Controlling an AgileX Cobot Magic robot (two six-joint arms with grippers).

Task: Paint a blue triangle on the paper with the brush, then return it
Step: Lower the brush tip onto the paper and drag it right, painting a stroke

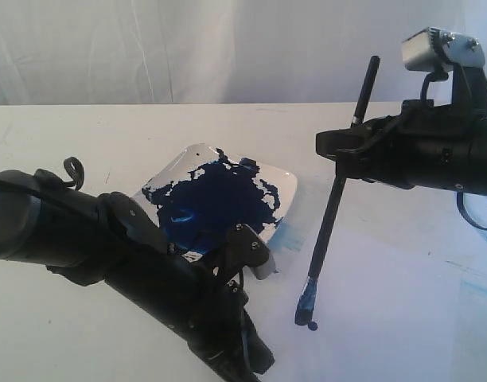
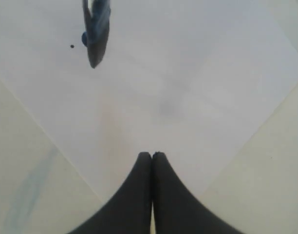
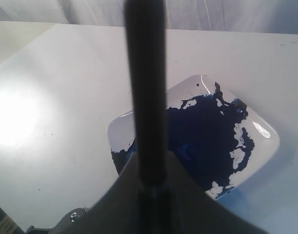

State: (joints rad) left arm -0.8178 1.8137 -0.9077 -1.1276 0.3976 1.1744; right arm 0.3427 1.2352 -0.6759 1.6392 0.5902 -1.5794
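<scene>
Right gripper [image 1: 348, 150]: jaws closed on the black handle of the brush [image 1: 333, 208], clamping it above the middle. The brush stands steep, its top tilted to the right.
Brush: the blue-loaded tip points down at the paper [image 2: 202, 78], just right of the dish. Whether the bristles touch the sheet cannot be told. One dark paint dot lies beside the tip.
Handling: judged light, with a stiff, slim, round handle that could twist or slide in the jaws under sideways pressure. The bristles are soft and wet, so a gentle press should mark. The present hold looks like the right place, well clear of the wet end.
Paper: a flat white sheet on the near right of the table [image 1: 84, 127]. No blue triangle shows on it yet.
Dish [image 1: 180, 163]: white, square and flooded with dark blue paint, it sits just left of the brush tip. A pale blue smear [image 1: 287, 236] lies at its near right corner.
Left gripper [image 2: 152, 155]: fingers pressed together, holding nothing, poised over the sheet near and left of the tip.
Edges and room: open paper spreads to the right of the tip and nearer than it. The dish rim and the left arm crowd the left side, so strokes look safest kept rightward. Two edges of the sheet run in toward a corner beneath the left gripper.
</scene>
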